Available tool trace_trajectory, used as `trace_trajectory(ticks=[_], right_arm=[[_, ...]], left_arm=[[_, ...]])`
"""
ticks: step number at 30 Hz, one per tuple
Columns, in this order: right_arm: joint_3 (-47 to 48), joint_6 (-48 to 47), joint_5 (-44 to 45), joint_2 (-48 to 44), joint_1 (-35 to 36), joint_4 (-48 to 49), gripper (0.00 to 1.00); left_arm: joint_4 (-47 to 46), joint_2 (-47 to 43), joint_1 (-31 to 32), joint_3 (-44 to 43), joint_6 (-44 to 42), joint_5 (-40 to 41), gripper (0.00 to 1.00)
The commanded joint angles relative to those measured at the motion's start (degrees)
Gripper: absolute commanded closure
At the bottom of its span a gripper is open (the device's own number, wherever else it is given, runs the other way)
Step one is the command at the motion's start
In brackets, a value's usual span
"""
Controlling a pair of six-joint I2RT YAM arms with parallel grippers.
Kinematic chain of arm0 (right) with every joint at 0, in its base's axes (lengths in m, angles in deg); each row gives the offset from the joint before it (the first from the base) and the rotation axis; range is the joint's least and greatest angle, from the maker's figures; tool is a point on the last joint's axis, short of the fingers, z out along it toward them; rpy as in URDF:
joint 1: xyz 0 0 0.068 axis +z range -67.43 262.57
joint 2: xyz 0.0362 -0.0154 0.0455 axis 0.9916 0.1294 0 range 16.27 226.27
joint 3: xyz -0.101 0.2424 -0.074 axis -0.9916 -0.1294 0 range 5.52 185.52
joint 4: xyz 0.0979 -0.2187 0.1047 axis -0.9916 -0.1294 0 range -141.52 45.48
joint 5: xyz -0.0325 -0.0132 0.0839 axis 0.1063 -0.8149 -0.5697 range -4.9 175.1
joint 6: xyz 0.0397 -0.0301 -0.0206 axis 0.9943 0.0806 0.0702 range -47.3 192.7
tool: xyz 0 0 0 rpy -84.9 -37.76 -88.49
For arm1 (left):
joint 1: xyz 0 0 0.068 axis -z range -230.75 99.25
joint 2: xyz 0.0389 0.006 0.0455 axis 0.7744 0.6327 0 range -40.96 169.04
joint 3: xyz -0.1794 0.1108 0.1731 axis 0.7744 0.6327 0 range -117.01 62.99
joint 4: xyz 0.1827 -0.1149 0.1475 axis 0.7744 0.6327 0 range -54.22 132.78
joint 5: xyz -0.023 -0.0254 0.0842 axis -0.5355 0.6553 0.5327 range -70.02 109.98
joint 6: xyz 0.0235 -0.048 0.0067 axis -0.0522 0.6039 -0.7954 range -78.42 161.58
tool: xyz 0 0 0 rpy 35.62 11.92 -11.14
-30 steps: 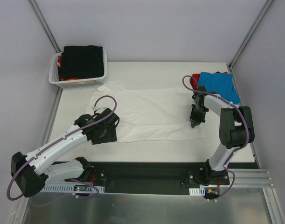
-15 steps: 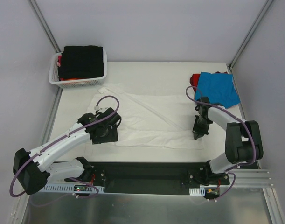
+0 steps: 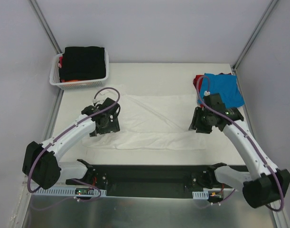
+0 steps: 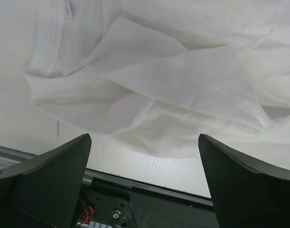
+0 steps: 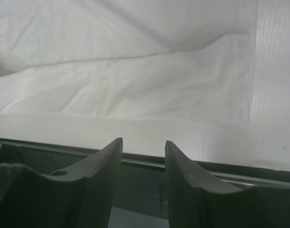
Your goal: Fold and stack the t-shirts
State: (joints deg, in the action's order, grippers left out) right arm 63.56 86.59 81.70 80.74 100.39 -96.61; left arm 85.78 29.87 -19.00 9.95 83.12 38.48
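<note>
We see large plain white cotton t-shirt (image 3: pixel 154 121) lying rumpled across middle of white desk (image 3: pixel 168 71). Left hand (image 4: pixel 144 137) over shirt's left end, fingers wide apart, gripping nothing. Right hand (image 5: pixel 143 141) over shirt's right edge, fingers narrowly parted, nothing between. Bright blue t-shirt (image 3: pixel 223 88) atop red t-shirt (image 3: pixel 198 80), far right corner. Black t-shirt (image 3: pixel 84 61) in white plastic lattice basket (image 3: pixel 78 84), far left.

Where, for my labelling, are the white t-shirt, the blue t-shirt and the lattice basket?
white t-shirt (image 3: pixel 154 121): top external view, middle of the fabric.
blue t-shirt (image 3: pixel 224 90): top external view, its top face.
lattice basket (image 3: pixel 79 86): top external view, its near wall.
</note>
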Motion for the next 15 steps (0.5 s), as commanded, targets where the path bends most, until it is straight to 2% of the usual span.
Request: trace_trajectory(ticks=[1, 7, 10, 15], right_arm=[[0.3, 6.6, 1.3, -10.5, 3.4, -11.9, 0.56], [-1.4, 9.5, 5.0, -23.1, 3.8, -20.8, 0.57], [-1.5, 10.3, 6.6, -26.5, 3.8, -25.4, 0.57], [-1.3, 11.8, 7.4, -28.3, 3.8, -26.6, 0.57]], left_arm=[[-6.3, 2.7, -2.3, 0.4, -6.5, -0.5, 0.04], [-11.8, 6.3, -6.4, 1.7, -10.8, -3.6, 0.04], [-14.0, 7.4, -9.9, 2.6, -12.1, -6.2, 0.04], [-16.2, 8.8, -14.3, 3.4, -13.9, -12.0, 0.06]])
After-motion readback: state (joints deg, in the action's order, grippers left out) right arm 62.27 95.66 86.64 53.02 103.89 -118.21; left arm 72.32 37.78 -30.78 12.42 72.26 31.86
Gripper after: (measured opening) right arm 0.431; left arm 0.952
